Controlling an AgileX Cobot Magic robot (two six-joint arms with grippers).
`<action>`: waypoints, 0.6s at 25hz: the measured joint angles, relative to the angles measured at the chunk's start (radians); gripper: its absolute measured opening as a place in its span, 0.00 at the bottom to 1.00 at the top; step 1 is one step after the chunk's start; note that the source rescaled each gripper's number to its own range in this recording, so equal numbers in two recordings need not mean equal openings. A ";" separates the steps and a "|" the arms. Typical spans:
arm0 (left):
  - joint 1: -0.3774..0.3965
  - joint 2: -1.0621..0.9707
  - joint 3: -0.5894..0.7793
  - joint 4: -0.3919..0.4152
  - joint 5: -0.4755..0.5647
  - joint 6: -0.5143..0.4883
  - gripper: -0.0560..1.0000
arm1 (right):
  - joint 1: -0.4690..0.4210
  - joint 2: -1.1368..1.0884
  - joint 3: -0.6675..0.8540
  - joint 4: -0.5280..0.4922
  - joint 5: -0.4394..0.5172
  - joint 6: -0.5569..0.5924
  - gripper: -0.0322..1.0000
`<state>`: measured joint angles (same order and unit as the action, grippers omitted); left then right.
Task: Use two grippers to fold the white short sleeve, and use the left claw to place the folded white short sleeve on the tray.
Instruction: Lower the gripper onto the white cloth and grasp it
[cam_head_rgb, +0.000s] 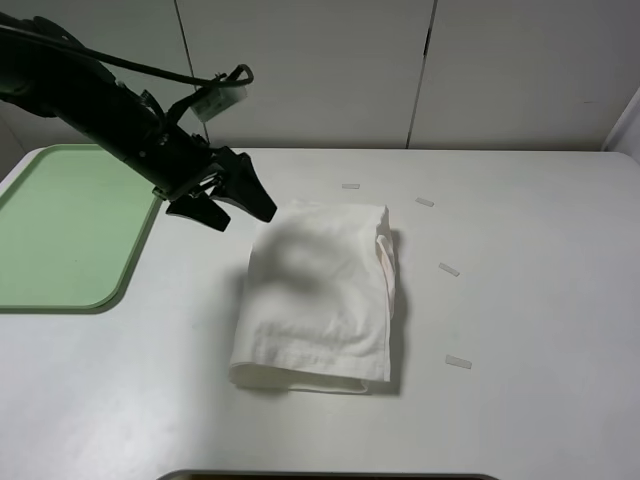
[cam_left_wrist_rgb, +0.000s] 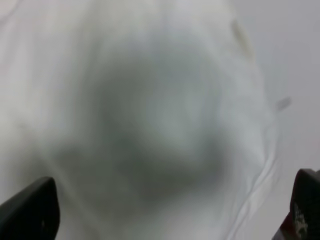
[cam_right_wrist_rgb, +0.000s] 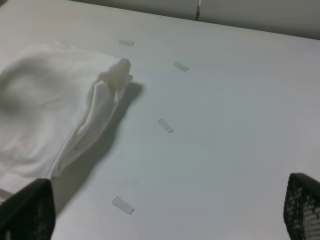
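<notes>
The big white table (cam_head_rgb: 520, 330) holds everything. On its left edge lies the green tray (cam_head_rgb: 60, 230), flat and with nothing on it. Near the middle lies the white shirt (cam_head_rgb: 320, 300), folded into a thick stack, well apart from the tray. The left claw (cam_head_rgb: 235, 205) hangs just above the shirt's top left corner with its fingers (cam_left_wrist_rgb: 30, 210) spread wide, holding nothing. The right claw (cam_right_wrist_rgb: 165, 220) is beside the shirt on the other side, also spread wide and holding nothing. Four small white tape strips (cam_head_rgb: 449, 270) sit on the table to the right of the shirt. No words or labels can be read anywhere.
</notes>
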<state>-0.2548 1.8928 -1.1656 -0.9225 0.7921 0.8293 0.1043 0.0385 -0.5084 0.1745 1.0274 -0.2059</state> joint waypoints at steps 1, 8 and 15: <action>0.009 0.000 0.000 0.040 0.015 -0.038 0.92 | 0.000 0.000 0.000 0.001 0.000 0.000 1.00; 0.016 0.000 0.057 0.124 -0.016 -0.146 0.92 | 0.000 0.000 0.000 0.001 0.000 0.000 1.00; 0.016 0.000 0.122 0.122 -0.067 -0.136 0.92 | 0.000 0.000 0.000 0.001 0.000 0.000 1.00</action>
<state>-0.2392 1.8929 -1.0435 -0.8003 0.7247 0.6931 0.1043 0.0385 -0.5084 0.1754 1.0274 -0.2059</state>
